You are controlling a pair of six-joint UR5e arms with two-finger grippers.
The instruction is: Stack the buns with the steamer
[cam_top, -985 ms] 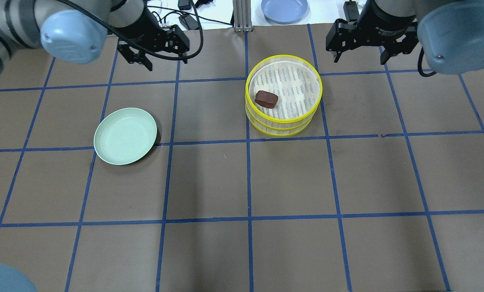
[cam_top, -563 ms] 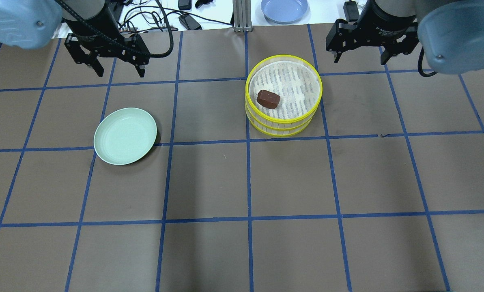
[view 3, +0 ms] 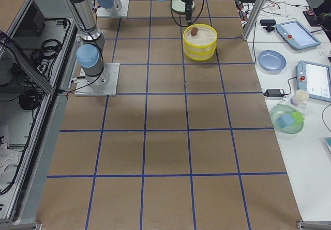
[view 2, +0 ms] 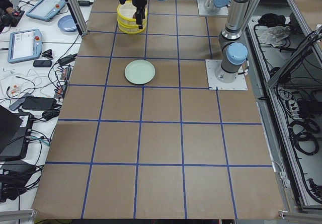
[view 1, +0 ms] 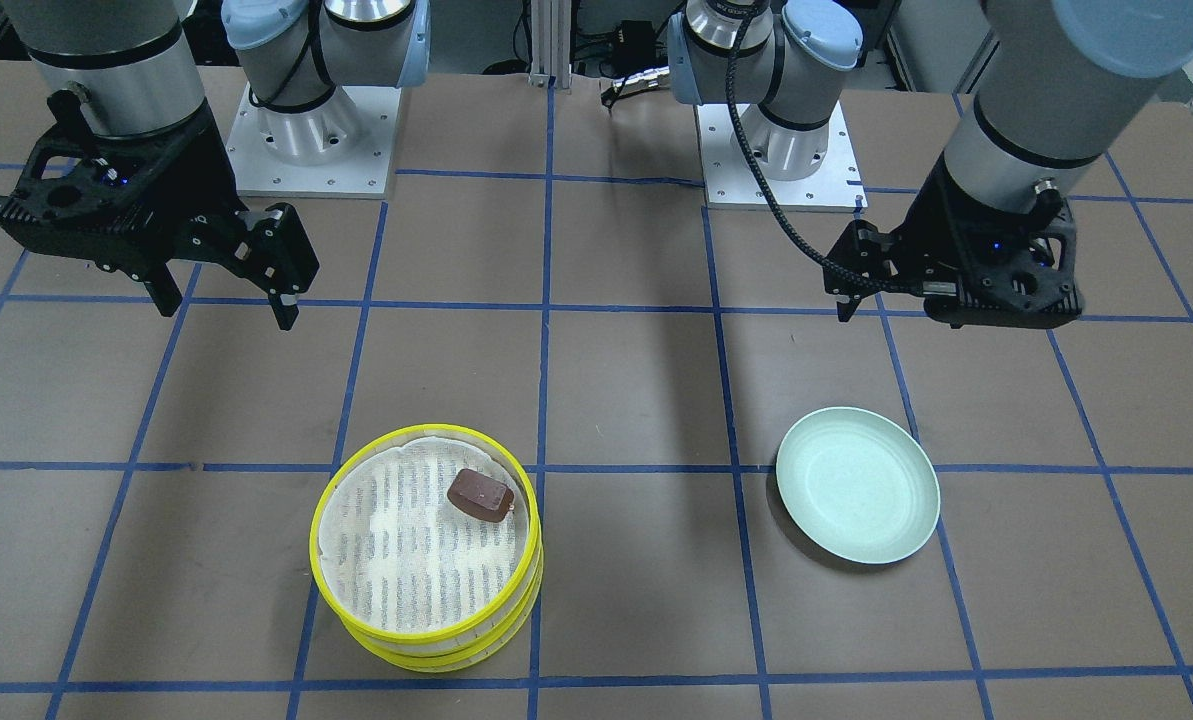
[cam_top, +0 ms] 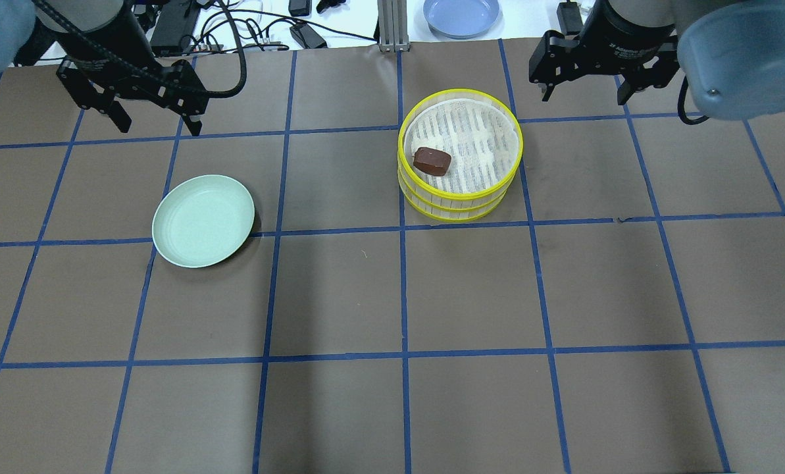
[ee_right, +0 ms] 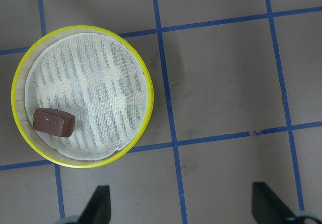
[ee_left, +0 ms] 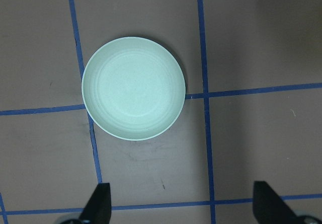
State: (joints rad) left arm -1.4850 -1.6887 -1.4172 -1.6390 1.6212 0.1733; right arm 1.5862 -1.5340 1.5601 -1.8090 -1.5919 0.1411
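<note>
Left gripper (cam_top: 156, 122): jaws spread wide, nothing between them. It hangs above the table, clear of everything. On its wrist camera you see both fingertips (ee_left: 98, 204) at the bottom corners of the frame.

Pale green round plate (cam_top: 202, 220): at about 5 o'clock from the left gripper in the overhead view. It lies flat on the brown grid-taped table (cam_top: 471, 289), well apart from the fingers.

Right gripper (cam_top: 584, 92): jaws also spread wide, holding nothing, hanging high above the table.

Stack of yellow-rimmed steamer trays (cam_top: 459, 195): at about 8 o'clock from the right gripper in the overhead view, near but not touching it. A white cloth liner (cam_top: 481, 141) covers the top tray's floor.

Dark reddish-brown block bun (cam_top: 431, 161): it lies on that liner, toward 8 o'clock within the tray, close to the rim. No gripper touches it.

Blue-grey plate (cam_top: 461, 14): on the white surface beyond the table, at 12 o'clock from the steamer.
</note>
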